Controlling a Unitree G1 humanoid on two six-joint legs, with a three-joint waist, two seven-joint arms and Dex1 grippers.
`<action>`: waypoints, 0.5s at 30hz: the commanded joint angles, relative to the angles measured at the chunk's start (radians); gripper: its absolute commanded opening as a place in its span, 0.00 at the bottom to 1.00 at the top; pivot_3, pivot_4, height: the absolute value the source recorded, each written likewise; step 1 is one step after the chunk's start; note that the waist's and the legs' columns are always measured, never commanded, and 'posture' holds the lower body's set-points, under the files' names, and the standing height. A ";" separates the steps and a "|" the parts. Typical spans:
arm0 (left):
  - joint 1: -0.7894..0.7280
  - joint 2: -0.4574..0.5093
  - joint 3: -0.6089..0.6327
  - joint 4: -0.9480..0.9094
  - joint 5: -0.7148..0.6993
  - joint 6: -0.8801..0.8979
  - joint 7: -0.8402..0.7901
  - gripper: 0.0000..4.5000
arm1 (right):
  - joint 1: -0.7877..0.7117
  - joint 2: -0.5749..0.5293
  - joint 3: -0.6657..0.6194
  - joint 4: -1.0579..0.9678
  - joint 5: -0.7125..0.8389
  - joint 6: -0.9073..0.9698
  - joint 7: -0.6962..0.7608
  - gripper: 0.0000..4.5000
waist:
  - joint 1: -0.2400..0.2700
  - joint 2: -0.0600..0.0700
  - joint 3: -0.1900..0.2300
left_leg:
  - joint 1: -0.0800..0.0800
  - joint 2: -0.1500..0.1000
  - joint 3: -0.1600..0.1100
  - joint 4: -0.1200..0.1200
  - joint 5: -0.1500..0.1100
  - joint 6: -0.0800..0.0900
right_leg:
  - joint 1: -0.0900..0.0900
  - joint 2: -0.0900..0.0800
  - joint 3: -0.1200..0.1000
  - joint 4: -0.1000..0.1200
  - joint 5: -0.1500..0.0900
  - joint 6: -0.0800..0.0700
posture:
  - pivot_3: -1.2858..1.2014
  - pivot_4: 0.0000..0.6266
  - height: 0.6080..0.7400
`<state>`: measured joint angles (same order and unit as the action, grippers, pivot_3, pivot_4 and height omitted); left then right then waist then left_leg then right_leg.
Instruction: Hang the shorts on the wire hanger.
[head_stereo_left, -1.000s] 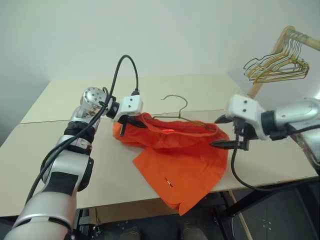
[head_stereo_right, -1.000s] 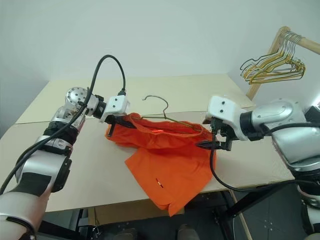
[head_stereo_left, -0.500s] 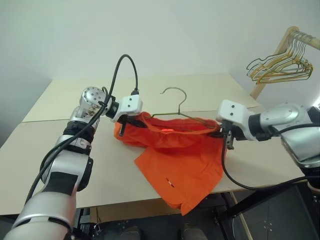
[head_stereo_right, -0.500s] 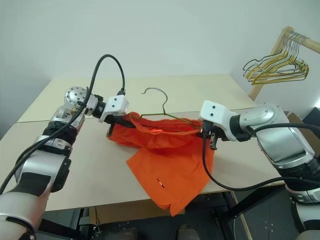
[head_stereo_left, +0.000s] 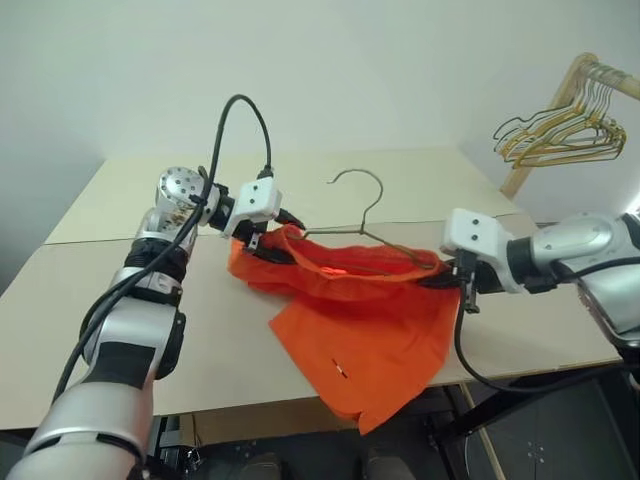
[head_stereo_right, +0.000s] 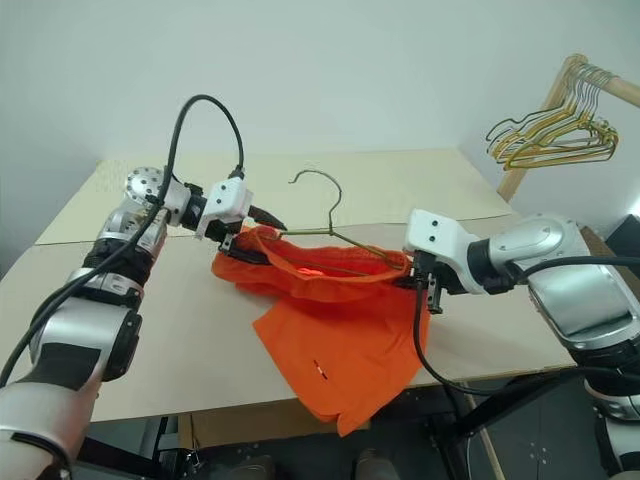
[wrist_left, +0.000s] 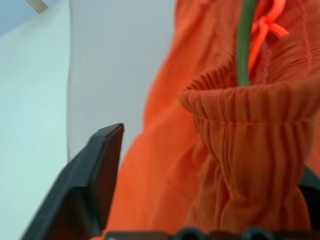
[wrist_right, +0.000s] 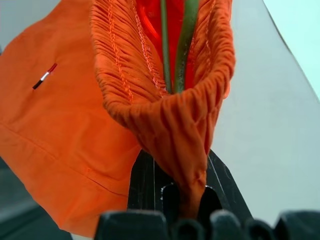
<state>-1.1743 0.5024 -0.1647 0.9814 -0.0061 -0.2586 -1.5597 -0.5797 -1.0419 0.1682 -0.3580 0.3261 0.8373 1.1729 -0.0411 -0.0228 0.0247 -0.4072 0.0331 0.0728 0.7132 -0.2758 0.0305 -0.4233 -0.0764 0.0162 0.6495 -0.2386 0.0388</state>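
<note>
- Shorts (head_stereo_left: 365, 320) — bright orange, thin matte fabric; waistband gathered into fine ribbed pleats, an orange drawstring bow inside it. A small white-and-red tag sits on the lower panel.
- Waistband stretched between the two grippers over the middle of the worktop; one leg panel drapes down past the worktop's front edge.
- Wire hanger (head_stereo_left: 362, 215) — thin grey-green metal wire, triangular, with a curved hook standing clear above the waistband. Its lower wires run inside the waistband opening, seen as two green strands in the right wrist view.
- Right gripper (wrist_right: 182, 192): black fingers pressed together, pinching the bunched right end of the waistband.
- Left gripper (head_stereo_left: 268, 235): black fingers spread apart around the left end of the waistband; the gathered cloth sits between them, one finger clear of it in the left wrist view.
- Worktop (head_stereo_left: 120, 300): pale beige, smooth and flat, with a seam running across it; a second panel lies toward the far edge.
- Room: plain white wall behind. Beyond the worktop's far right corner, a wooden rail (head_stereo_left: 600, 75) carries a bunch of gold and dark wire hangers (head_stereo_left: 555, 135).
</note>
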 joint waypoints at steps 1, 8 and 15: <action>-0.059 0.028 0.067 -0.004 -0.056 0.025 0.003 0.99 | 0.033 -0.021 -0.085 -0.025 0.059 0.073 -0.014 0.00 | 0.000 0.000 0.000 | 0.000 0.000 0.000 0.000 0.000 0.000 | 0.000 0.000 0.000 0.000 0.000 0.000 | 0.49 0.00 1.00; -0.009 0.072 0.179 -0.166 -0.182 0.107 0.020 0.99 | 0.145 0.046 -0.327 -0.037 0.189 0.340 -0.178 0.00 | -0.002 0.000 0.000 | 0.001 0.001 -0.004 0.000 0.000 0.000 | 0.000 0.000 0.000 0.000 0.000 0.000 | 0.49 0.00 1.00; 0.161 0.027 0.291 -0.599 -0.345 0.400 0.287 0.99 | 0.282 0.180 -0.621 -0.218 0.261 0.638 -0.371 0.00 | 0.009 0.000 0.000 | 0.001 0.000 -0.007 0.001 0.000 0.000 | 0.002 0.000 0.001 0.000 0.001 0.001 | 0.48 0.00 1.00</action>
<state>-1.0100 0.5362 0.0961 0.4874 -0.3018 0.0753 -1.3445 -0.2923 -0.8674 -0.3624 -0.5153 0.5722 1.4241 0.8408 -0.0325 -0.0226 0.0245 -0.4063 0.0332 0.0653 0.7139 -0.2759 0.0307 -0.4213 -0.0769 0.0169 0.6497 -0.2375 0.0403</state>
